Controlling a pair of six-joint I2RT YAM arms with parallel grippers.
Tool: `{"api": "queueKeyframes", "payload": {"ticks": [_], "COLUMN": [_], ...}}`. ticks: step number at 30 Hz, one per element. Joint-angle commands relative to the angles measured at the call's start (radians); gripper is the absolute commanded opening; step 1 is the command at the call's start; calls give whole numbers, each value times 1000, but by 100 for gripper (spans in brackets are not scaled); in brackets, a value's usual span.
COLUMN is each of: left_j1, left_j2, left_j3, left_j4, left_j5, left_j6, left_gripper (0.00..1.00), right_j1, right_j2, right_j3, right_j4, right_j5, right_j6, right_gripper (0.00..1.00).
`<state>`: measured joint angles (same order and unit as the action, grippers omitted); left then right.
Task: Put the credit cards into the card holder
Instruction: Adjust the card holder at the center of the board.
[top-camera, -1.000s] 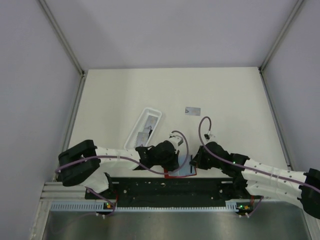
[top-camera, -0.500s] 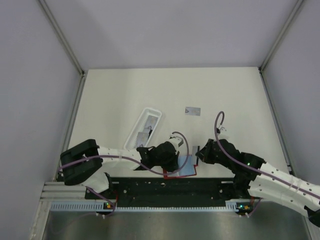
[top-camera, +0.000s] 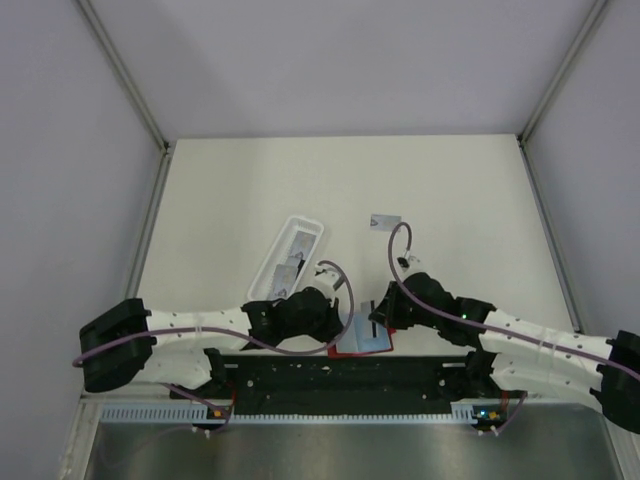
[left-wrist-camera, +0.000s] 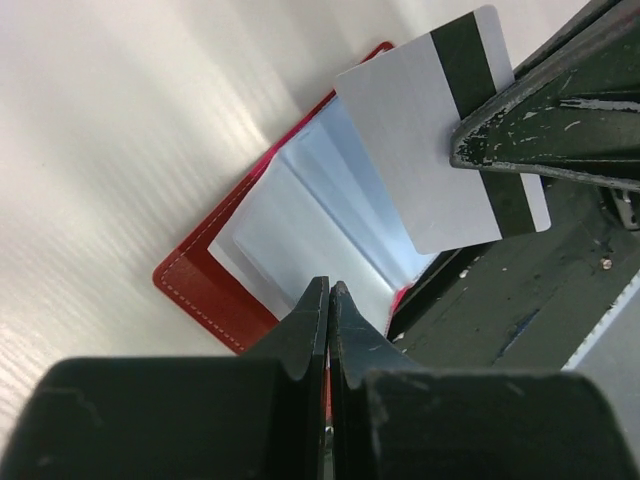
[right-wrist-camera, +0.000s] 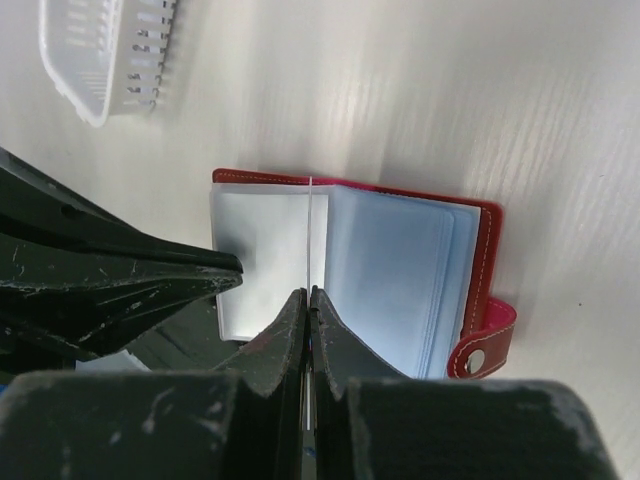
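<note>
The card holder lies open near the table's front edge, a red wallet with pale pockets facing up. My right gripper is shut on a grey credit card with a dark stripe. The card stands on edge over the middle of the open pockets. My left gripper is shut, with its tips at the left side of the pale pockets and nothing seen between them. A second grey card lies flat on the table farther back.
A long white slotted tray with more grey cards in it lies to the back left of the wallet, and its corner shows in the right wrist view. The black base rail runs right in front of the wallet's near edge.
My right gripper lifted back and right with the card, then came forward and left over the open wallet. The left arm swung left, and its gripper slid a little left along the wallet.
</note>
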<state>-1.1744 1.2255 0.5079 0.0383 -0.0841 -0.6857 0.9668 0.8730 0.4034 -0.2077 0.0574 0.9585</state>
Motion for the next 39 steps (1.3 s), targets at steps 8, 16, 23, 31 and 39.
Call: {"api": "queueKeyframes", "payload": {"ticks": [8,16,23,31,39], "left_j1": [-4,-4,-4,-4,-4], "left_j2": [16,12,12,9,14], "left_j3": [-45,-65,-92,-114,-118], "left_j4": [-34,-107,-110,-107,-176], "left_j5": [-40,-69,-65,-60,-95], "left_j6": [-54,-103,-124,-127,-140], "left_gripper": [0,0,0,0,0], "right_j1": [21,21,20,19,-51], "right_j2": [49,4,-8,-8,-37], "right_j3": [3,-43,-44,-52,-60], "right_j4": [57,41,45,59,56], "right_j5": [-7,-10,-36,-54,-135], "right_j6": [22,39,16,-30,-84], "right_gripper": [0,0,0,0,0]}}
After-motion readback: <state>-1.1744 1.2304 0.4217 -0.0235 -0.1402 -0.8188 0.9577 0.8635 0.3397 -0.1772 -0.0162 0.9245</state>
